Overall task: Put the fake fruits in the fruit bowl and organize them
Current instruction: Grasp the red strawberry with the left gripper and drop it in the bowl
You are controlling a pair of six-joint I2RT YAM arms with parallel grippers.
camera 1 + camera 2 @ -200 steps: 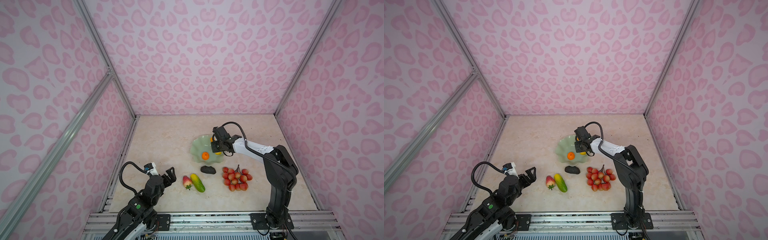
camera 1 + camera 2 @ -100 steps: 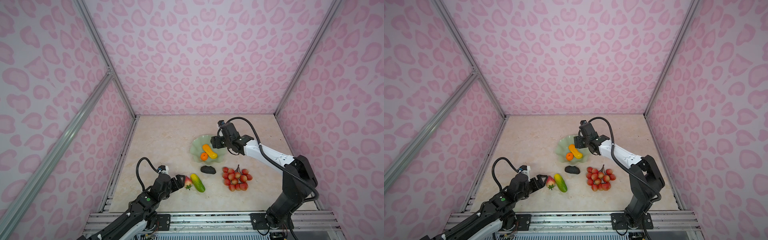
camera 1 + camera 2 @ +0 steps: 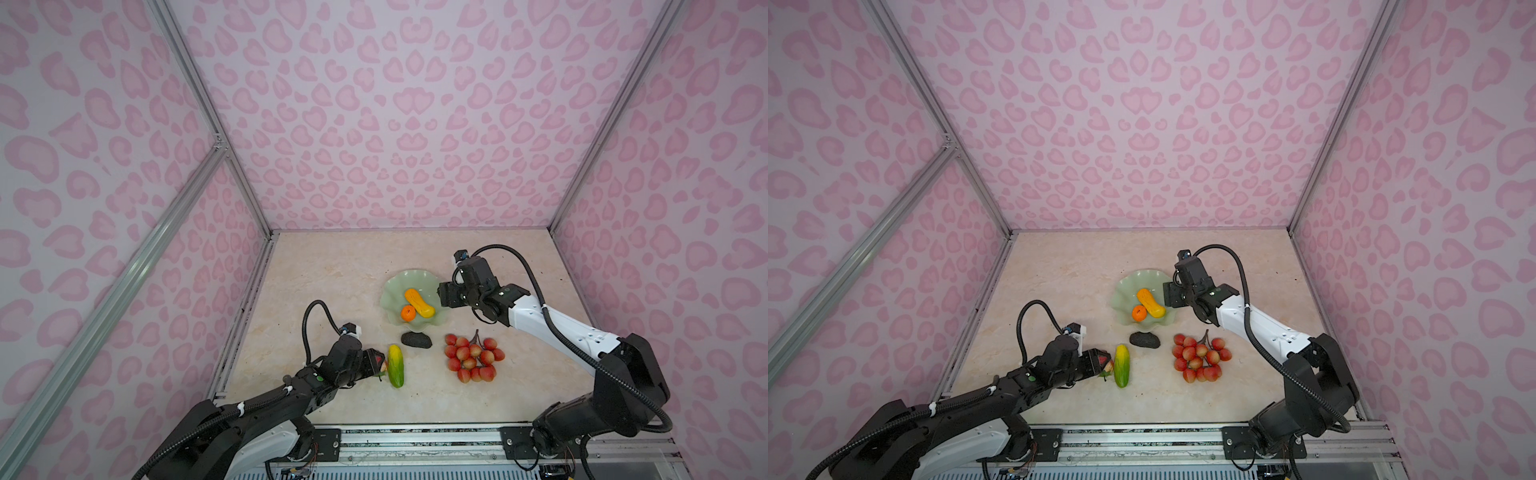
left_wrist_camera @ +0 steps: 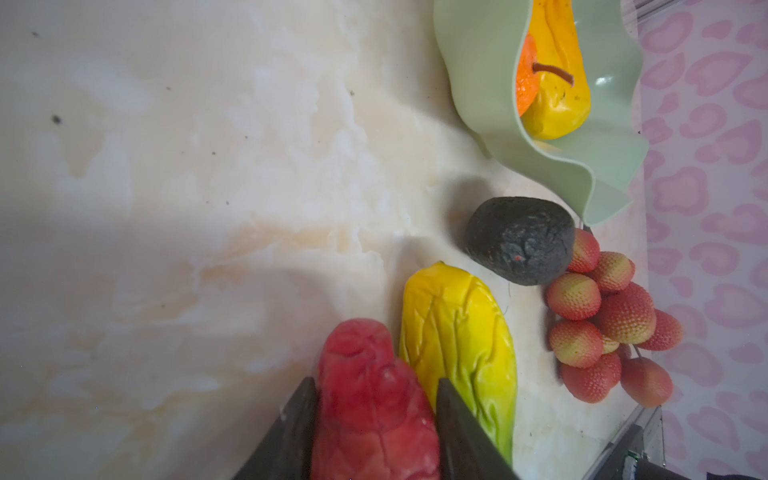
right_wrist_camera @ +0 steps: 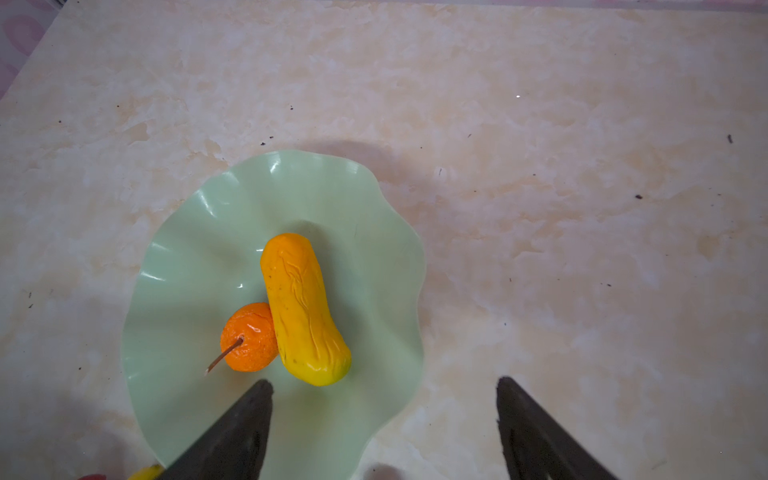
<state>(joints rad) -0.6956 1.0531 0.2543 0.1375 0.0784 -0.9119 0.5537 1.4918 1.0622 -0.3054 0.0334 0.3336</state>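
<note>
Mint-green fruit bowl (image 3: 392,291) holds 2 fake fruits, an orange ball (image 3: 408,313) touching a yellow-orange oblong (image 3: 419,302). Near it on the marble table (image 3: 332,282) lie a dark avocado (image 3: 416,340), a red berry bunch (image 3: 471,358) and a green-yellow oblong (image 3: 395,365). Left gripper (image 4: 376,380) clamps the red strawberry (image 4: 365,415) just beside that oblong; right gripper (image 5: 384,382) hangs spread wide, empty, over the bowl's edge.
</note>
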